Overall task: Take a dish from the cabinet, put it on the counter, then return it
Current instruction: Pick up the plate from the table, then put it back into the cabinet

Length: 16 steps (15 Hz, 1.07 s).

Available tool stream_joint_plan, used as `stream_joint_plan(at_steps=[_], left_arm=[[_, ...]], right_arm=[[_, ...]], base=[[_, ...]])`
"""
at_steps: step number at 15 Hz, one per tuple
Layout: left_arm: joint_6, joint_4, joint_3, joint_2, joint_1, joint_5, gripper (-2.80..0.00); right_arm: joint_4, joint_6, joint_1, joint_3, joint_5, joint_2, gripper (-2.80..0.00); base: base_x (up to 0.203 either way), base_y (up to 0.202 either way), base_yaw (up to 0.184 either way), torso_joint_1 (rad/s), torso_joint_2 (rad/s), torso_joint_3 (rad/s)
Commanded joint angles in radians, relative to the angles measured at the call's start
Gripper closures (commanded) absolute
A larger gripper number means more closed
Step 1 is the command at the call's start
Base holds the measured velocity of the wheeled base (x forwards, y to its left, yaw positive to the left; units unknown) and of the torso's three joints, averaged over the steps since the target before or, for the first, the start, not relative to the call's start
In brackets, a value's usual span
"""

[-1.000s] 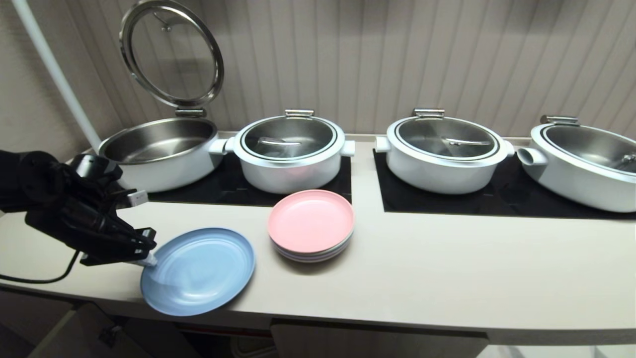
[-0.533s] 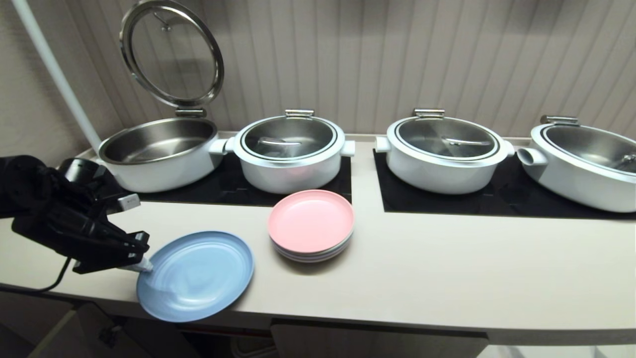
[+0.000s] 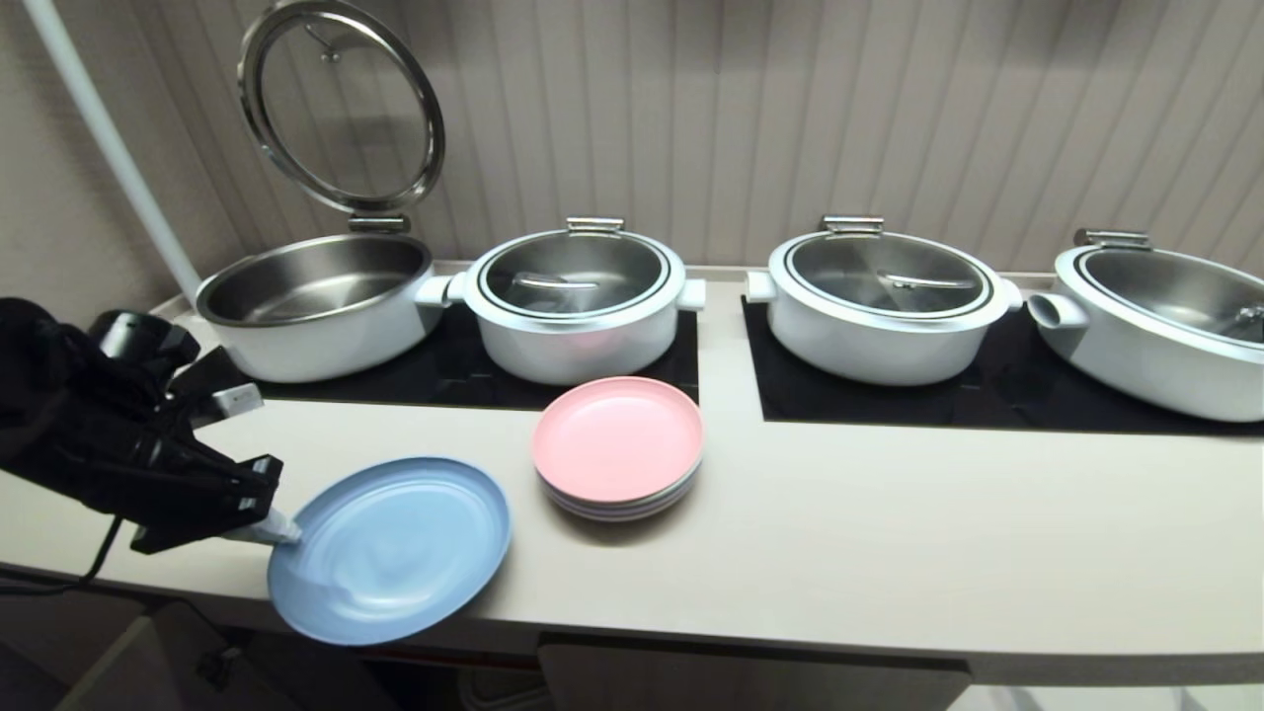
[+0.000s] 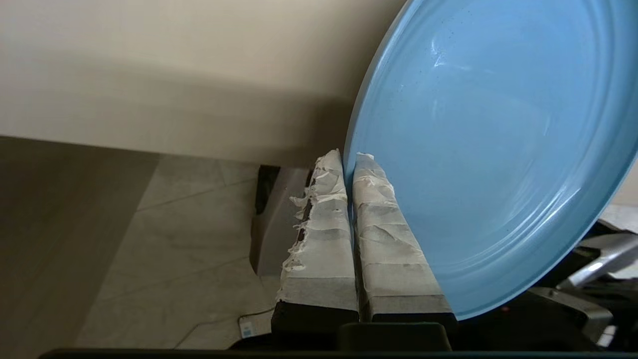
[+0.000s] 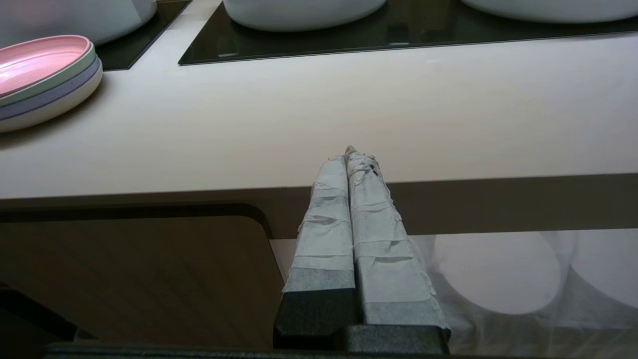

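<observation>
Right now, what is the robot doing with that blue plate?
The robot's left tool is shut on the rim of the blue plate, which sticks out over the front edge of the counter. A stack of plates with a pink one on top sits beside it, in front of the white pots. The right tool is shut and empty, parked in front of the counter edge.

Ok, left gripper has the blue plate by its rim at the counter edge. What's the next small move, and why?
Probably lift the dish slightly and draw it clear of the counter: the left gripper is shut on its rim, and the dish already overhangs the front edge.
</observation>
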Motion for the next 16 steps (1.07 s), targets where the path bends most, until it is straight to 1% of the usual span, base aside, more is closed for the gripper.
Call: stream_joint_plan(at_steps=[1, 2, 6, 10, 14, 16], left_arm=[[0.000, 0.039, 0.000, -0.037, 0.016, -0.020, 0.00], [0.000, 0.060, 0.002, -0.047, 0.024, -0.036, 0.00], [0.002, 0.117, 0.003, -0.090, 0.053, -0.068, 0.00], [0.008, 0.175, 0.015, -0.156, 0.054, -0.080, 0.00], [0.048, 0.187, 0.075, -0.231, 0.056, -0.079, 0.00], [0.078, 0.187, 0.102, -0.270, 0.057, -0.080, 0.00]], right_arm=[[0.000, 0.000, 0.000, 0.000, 0.000, 0.000, 0.00], [0.000, 0.000, 0.000, 0.001, 0.000, 0.000, 0.00], [0.000, 0.000, 0.000, 0.000, 0.000, 0.000, 0.00], [0.000, 0.000, 0.000, 0.000, 0.000, 0.000, 0.00], [0.000, 0.000, 0.000, 0.000, 0.000, 0.000, 0.00], [0.000, 0.000, 0.000, 0.001, 0.000, 0.000, 0.00]], base=[[0.000, 0.000, 0.000, 0.000, 0.00, 0.000], [0.000, 0.000, 0.000, 0.000, 0.00, 0.000], [0.000, 0.000, 0.000, 0.000, 0.00, 0.000], [0.000, 0.000, 0.000, 0.000, 0.00, 0.000], [0.000, 0.000, 0.000, 0.000, 0.00, 0.000], [0.000, 0.000, 0.000, 0.000, 0.00, 0.000]])
